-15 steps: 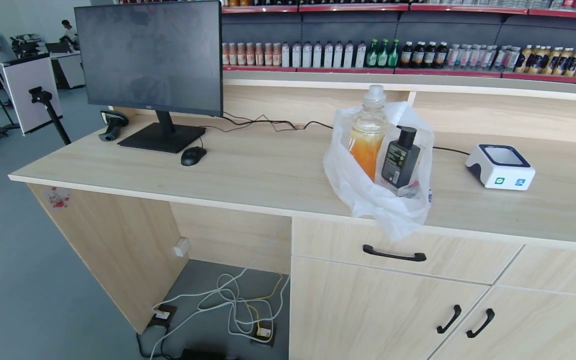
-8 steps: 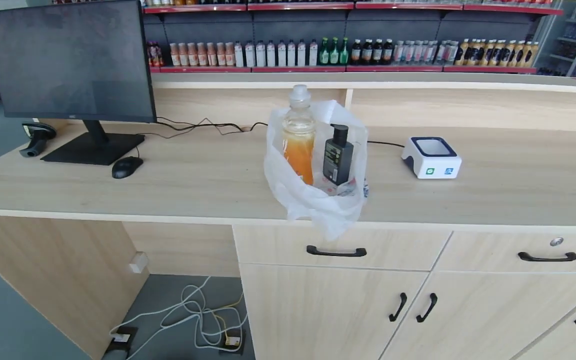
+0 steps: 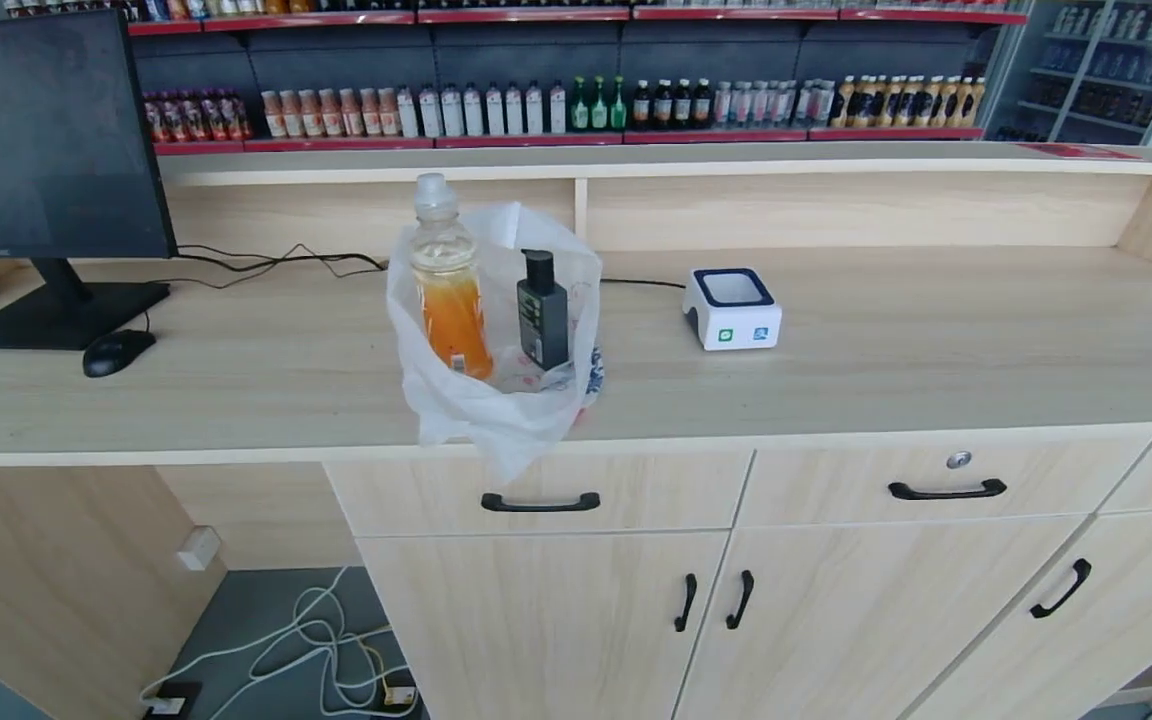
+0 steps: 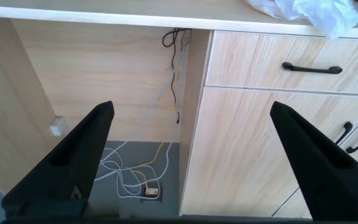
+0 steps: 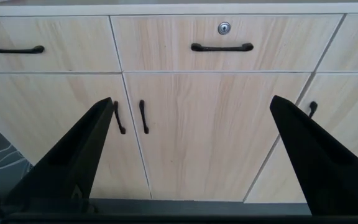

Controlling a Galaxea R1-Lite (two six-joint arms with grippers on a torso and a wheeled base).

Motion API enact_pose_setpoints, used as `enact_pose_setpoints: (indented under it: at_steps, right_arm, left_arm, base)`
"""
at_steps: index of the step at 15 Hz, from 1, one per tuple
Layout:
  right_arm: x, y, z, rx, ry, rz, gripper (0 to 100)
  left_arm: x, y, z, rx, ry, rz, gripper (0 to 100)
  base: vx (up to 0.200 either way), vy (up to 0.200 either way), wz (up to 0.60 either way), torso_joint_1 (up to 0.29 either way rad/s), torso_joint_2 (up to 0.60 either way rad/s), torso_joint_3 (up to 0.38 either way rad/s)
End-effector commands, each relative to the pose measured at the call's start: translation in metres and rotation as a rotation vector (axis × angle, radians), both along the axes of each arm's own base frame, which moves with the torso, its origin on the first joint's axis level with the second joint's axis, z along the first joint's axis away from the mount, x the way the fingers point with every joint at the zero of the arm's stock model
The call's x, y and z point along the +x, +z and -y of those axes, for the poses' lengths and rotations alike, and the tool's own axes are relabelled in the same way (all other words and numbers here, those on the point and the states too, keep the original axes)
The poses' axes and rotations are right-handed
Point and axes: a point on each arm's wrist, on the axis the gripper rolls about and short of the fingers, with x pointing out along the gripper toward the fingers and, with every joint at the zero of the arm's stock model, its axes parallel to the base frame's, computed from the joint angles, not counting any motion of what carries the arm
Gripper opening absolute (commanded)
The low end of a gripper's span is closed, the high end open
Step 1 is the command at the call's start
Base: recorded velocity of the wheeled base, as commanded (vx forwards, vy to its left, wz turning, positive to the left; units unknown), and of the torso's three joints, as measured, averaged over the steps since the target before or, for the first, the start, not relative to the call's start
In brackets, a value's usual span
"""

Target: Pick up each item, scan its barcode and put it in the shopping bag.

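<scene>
Shopping bag (image 3: 481, 415) on counter (image 3: 936, 360), scanner (image 3: 733, 310) at its 3 o'clock; left gripper (image 4: 191, 106) and right gripper (image 5: 191, 99) gape open at about counter level.

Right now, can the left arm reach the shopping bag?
Probably not directly: its jaws stand open in front of the counter, about level with its top, while the shopping bag sits on top. Once raised, the way looks free.

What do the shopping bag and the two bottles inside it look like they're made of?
The shopping bag looks like thin translucent white plastic film: it crumples and sags over the counter edge. The tall bottle seems clear glossy plastic, orange liquid showing through. The small dark bottle is opaque, probably plastic; finish unclear.
</scene>
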Motion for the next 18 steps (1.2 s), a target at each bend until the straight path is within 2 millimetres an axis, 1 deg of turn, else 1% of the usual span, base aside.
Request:
enact_pose_setpoints:
  at_steps: [1,2,5,9,12,18]
  right_arm:
    - [0.0002,0.0001,0.0,-0.005,0.0,-0.003,100]
    - [0.0002,0.0001,0.0,-0.008,0.0,-0.003,100]
    - [0.0002,0.0001,0.0001,0.012,0.003,-0.003,100]
    - [0.0002,0.0001,0.0001,0.015,0.003,-0.003,100]
    - [0.0002,0.0001,0.0001,0.02,0.003,-0.003,100]
    - [0.0002,0.0001,0.0001,0.012,0.003,-0.003,100]
  left_arm:
    - [-0.0001,0.0,0.0,0.0,0.0,0.002,100]
    - [0.0,0.0001,0.0,0.0,0.0,0.0,100]
    - [0.0,0.0001,0.0,0.0,0.0,0.0,100]
    - [0.0,0.0001,0.0,-0.002,0.0,0.0,100]
    - [0.0,0.0001,0.0,-0.003,0.0,0.0,100]
    - [0.0,0.0001,0.0,-0.014,0.003,0.0,100]
  base:
    - [0.0,-0.2,0.0,0.007,0.01,0.002]
    - [0.0,-0.2,0.0,0.002,0.0,-0.002]
    - [0.0,-0.2,0.6,0.002,0.0,0.004]
    - [0.0,-0.2,0.0,0.001,0.0,0.005]
    - [0.0,0.0,0.0,0.0,0.0,0.0]
    - [-0.2,0.0,0.0,0.003,0.0,0.002]
